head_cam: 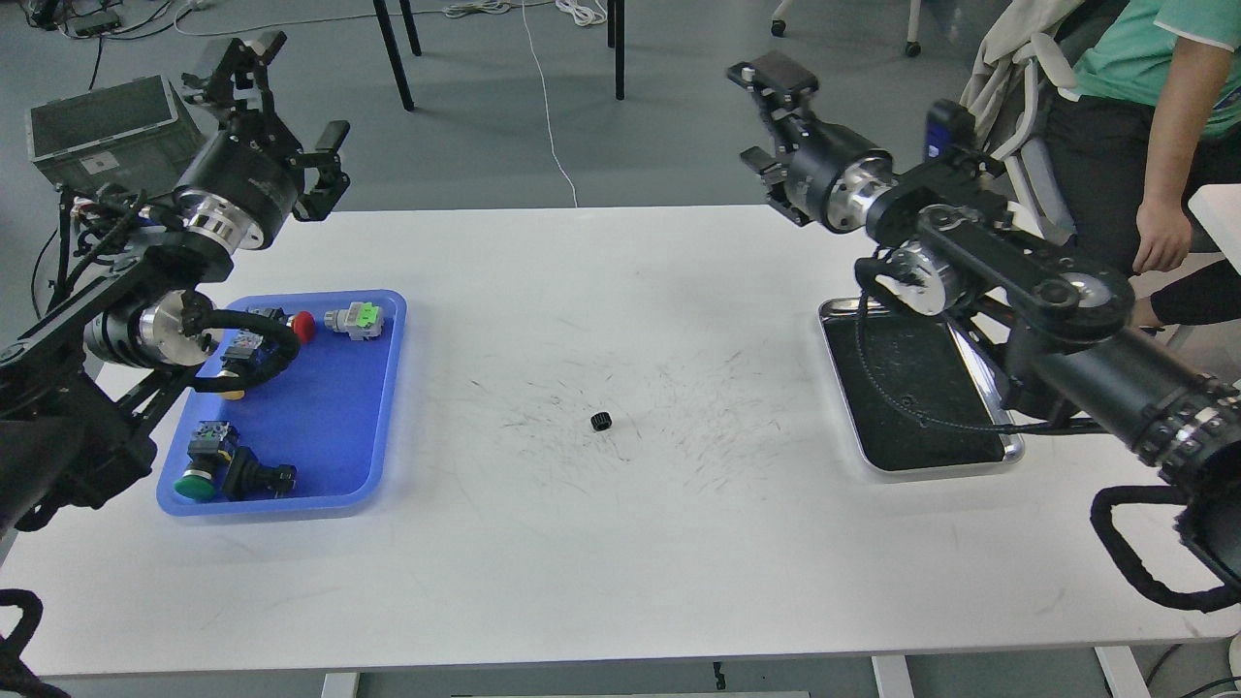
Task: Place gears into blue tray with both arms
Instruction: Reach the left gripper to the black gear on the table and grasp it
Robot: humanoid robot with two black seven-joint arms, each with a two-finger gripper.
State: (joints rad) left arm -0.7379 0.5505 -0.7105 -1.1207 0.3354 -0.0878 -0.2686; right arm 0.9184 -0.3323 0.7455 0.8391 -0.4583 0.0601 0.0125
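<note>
One small black gear [601, 421] lies alone on the white table [582, 562], near its middle. The blue tray [330, 407] sits at the table's left and holds several coloured-cap push-button switches; I see no gear in it. My left gripper [286, 116] is raised above the table's far left edge, behind the tray, open and holding nothing. My right gripper [766, 121] is lifted high past the table's far edge, above and left of the steel tray, also open with nothing in it. Both grippers are far from the gear.
A shiny steel tray [931, 467] with a dark bottom sits at the right, partly under my right arm. A seated person [1163, 116] and a chair are at the far right. A grey crate [87, 126] stands on the floor at the far left.
</note>
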